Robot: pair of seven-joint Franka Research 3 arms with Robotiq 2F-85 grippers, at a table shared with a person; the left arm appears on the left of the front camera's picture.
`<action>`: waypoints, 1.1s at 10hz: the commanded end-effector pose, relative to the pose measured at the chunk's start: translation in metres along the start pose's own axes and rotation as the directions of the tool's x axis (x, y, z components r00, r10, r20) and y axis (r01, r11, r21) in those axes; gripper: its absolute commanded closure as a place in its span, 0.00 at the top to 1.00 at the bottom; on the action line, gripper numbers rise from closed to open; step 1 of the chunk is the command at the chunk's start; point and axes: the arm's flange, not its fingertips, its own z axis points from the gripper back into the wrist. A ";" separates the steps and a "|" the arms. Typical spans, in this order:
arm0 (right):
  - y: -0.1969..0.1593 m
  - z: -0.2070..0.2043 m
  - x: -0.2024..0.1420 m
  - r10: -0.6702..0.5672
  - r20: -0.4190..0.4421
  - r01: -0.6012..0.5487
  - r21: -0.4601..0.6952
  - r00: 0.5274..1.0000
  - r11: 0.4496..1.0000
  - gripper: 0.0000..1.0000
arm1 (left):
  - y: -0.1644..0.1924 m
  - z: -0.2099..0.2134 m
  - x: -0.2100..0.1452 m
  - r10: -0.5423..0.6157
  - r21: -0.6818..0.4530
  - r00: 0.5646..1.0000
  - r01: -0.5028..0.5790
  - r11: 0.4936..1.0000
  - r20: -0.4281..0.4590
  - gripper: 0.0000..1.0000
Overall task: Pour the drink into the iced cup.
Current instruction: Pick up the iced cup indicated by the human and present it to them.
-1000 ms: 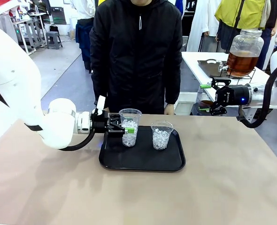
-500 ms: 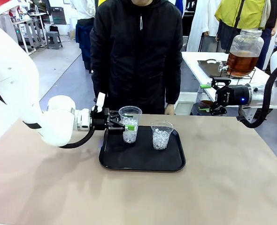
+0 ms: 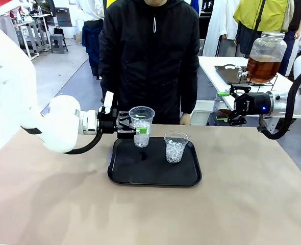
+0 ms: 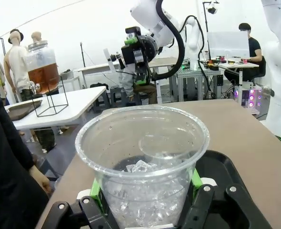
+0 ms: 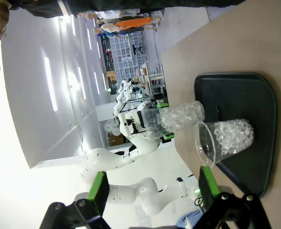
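Note:
My left gripper (image 3: 138, 126) is shut on a clear plastic iced cup (image 3: 142, 125) and holds it upright, a little above the black tray (image 3: 140, 172). From the left wrist the cup (image 4: 143, 157) stands between the green pads, ice in its lower half. A second iced cup (image 3: 175, 147) stands on the tray's right side. The drink (image 3: 261, 69), amber-brown, fills the lower half of a glass dispenser jar (image 3: 267, 48) on a wire stand at the far right. My right gripper (image 3: 222, 106) hangs open just left of the jar, off the table's edge. The right wrist view has both cups sideways: the held one (image 5: 176, 116) and the one on the tray (image 5: 226, 140).
A person in a black jacket (image 3: 149, 56) stands at the far edge behind the tray, one hand (image 3: 183, 120) near the table. The jar sits on a white side table (image 3: 211, 64) with a dark tray. The brown tabletop (image 3: 150, 214) lies bare in front.
My left gripper has risen with the iced cup, lifting it off the tray. The right arm and the second cup have not moved.

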 end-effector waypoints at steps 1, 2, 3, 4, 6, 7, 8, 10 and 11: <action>0.002 0.000 0.000 0.005 0.011 -0.005 -0.008 1.000 1.000 1.00 | 0.009 -0.002 0.034 -0.005 0.049 1.000 0.005 0.999 0.009 0.79; 0.002 0.000 0.000 0.005 0.011 -0.005 -0.008 1.000 1.000 1.00 | 0.019 -0.001 0.051 0.007 0.064 1.000 -0.008 0.998 0.006 0.79; 0.002 0.000 0.000 0.005 0.011 -0.005 -0.008 1.000 1.000 1.00 | 0.031 0.000 0.069 0.024 0.079 1.000 -0.025 0.997 0.006 0.79; 0.002 0.000 0.000 0.005 0.011 -0.005 -0.008 1.000 1.000 1.00 | 0.040 0.001 0.081 0.046 0.079 0.999 -0.047 0.996 0.016 0.79; 0.002 0.000 0.000 0.005 0.011 -0.005 -0.008 1.000 1.000 1.00 | 0.058 0.001 0.097 0.074 0.081 0.997 -0.075 0.994 0.015 0.79; 0.002 0.000 0.000 0.005 0.011 -0.005 -0.008 1.000 1.000 1.00 | 0.065 0.002 0.101 0.065 0.096 0.998 -0.066 0.993 0.010 0.79; 0.002 0.000 0.000 0.005 0.011 -0.005 -0.008 1.000 1.000 1.00 | 0.070 0.004 0.100 0.053 0.073 0.999 -0.053 0.996 0.002 0.79; 0.002 0.000 0.000 0.005 0.011 -0.005 -0.008 1.000 1.000 1.00 | 0.056 0.004 0.099 0.058 0.089 0.998 -0.059 0.994 0.010 0.79; 0.002 0.000 0.000 0.005 0.011 -0.005 -0.008 1.000 1.000 1.00 | 0.056 0.004 0.099 0.058 0.089 0.998 -0.059 0.994 0.010 0.79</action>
